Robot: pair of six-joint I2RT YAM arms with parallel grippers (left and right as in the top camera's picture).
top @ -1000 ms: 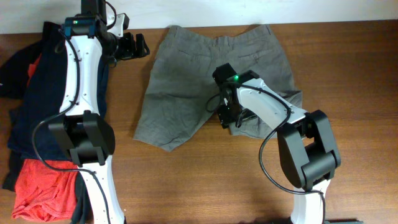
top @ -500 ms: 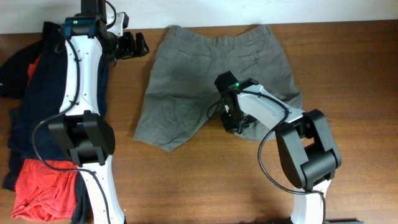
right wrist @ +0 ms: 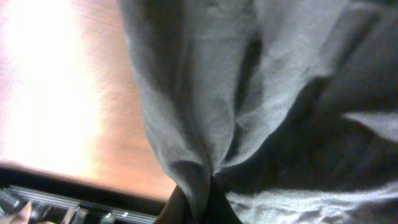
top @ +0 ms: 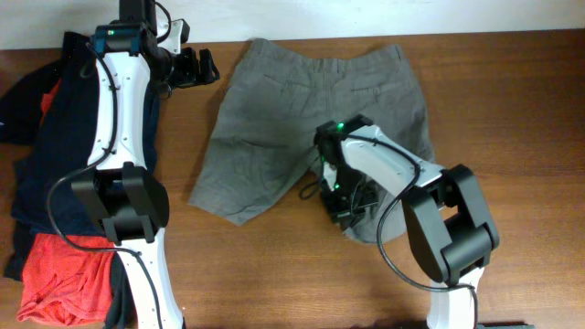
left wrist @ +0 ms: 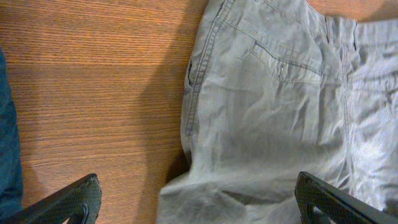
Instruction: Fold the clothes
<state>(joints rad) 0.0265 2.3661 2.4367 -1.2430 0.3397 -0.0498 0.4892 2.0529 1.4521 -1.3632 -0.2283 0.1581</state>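
On the table, pinches a crumpled leg of the shorts in the closed right gripper for folding, left gripper gaping empty.

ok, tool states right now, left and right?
Left tool: open, holding nothing.
Right tool: closed on a pinch of the shorts.

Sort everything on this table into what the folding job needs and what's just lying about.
Job: shorts; right claw pinching one leg; left claw open beside the waistband.
Lying about: navy garment; red garment, piled by the left arm.
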